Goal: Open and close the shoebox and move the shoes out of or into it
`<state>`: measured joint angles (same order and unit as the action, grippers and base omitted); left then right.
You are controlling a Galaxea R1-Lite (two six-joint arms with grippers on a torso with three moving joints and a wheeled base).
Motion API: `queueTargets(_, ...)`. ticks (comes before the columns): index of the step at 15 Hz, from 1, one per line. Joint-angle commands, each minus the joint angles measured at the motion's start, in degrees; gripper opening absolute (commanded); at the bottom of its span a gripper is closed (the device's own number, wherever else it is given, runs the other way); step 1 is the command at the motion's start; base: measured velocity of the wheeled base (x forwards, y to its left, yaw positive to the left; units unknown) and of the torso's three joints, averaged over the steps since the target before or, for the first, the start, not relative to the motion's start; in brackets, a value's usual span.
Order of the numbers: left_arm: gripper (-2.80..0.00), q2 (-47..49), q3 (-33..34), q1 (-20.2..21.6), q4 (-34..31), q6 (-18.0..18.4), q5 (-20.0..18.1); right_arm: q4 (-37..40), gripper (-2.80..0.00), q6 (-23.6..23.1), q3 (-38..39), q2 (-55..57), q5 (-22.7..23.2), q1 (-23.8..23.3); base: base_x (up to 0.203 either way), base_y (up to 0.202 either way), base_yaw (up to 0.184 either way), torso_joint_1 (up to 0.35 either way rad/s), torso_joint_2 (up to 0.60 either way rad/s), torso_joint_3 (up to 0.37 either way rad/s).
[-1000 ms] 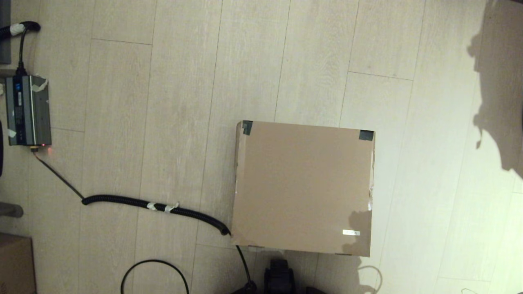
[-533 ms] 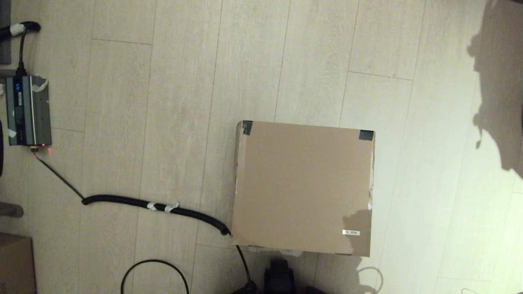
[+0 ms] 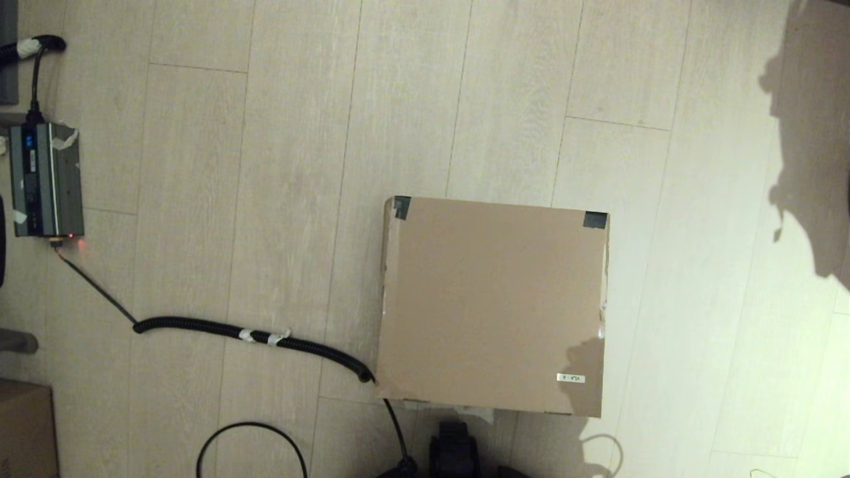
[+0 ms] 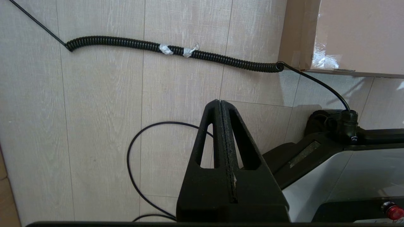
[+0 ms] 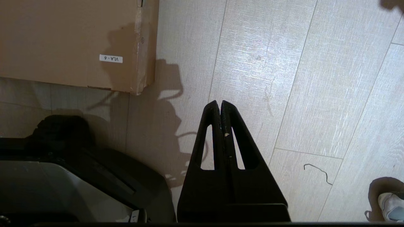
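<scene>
The shoebox [image 3: 493, 305] lies shut on the floor before the robot. Both the left gripper [image 4: 220, 104] and right gripper [image 5: 220, 104] hang closed, empty. Light, bendable cardboard; the lid's near edge looks the likeliest hold.

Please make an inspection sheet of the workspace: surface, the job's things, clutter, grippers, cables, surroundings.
Surface: pale wood-plank floor.
Job's things: shoebox on the floor, lid closed flat, black tape on its two far corners, white label near the robot's right. Shoes: one pale shoe partly seen on the floor at the right.
Clutter: smaller brown carton at the near left edge; thin bent wire scrap on the floor.
Grippers: left gripper shut, empty, above the floor left of the box; right gripper shut, empty, above the floor right of the box.
Cables: coiled black cable with tape patches, ending at the box's near left corner; thin black loop.
Surroundings: grey power unit at far left; robot base.
</scene>
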<state>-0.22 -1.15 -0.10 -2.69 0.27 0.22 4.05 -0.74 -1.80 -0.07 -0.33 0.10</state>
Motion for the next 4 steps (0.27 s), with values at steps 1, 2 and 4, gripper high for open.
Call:
queueTargets(1,-2.8,0.13,0.0,0.01,-0.03,0.0,0.04,-0.48,-2.8,0.04,0.3,0.16,-0.02,-0.01,0.0,0.0,0.0,0.0,0.0,0.0)
queueTargets(2,-2.8,0.13,0.0,0.01,-0.03,0.0,0.04,-0.89,-2.8,-0.14,0.48,0.16,-0.02,-0.01,0.0,0.0,0.0,0.0,0.0,0.0)
queueTargets(4,-2.8,0.13,0.0,0.01,-0.03,0.08,0.04,-0.89,-2.8,-0.31,0.48,0.16,0.07,-0.01,0.0,0.0,0.0,0.0,0.0,0.0)
